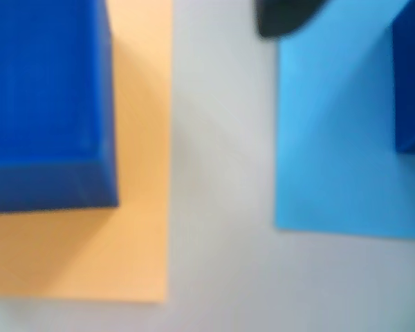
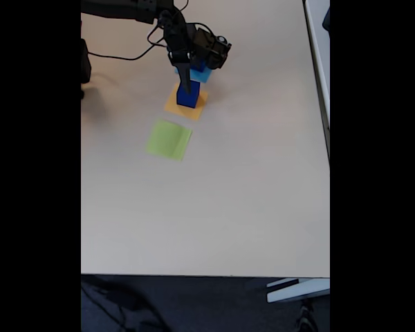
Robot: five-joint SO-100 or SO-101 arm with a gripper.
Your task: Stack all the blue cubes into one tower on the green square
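The hand (image 2: 185, 84) hangs over a blue cube (image 2: 187, 97) on the orange square (image 2: 196, 108); its grip is unclear.

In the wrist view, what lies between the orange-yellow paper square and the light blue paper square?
Only bare pale table separates the orange-yellow paper square from the light blue paper square in the wrist view.

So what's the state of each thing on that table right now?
Large blue cube: resting on the orange square.
Second blue cube: on the light blue square.
Green square: bare, nothing stacked yet.
Gripper: above the cubes; can't tell whether the jaws are open.
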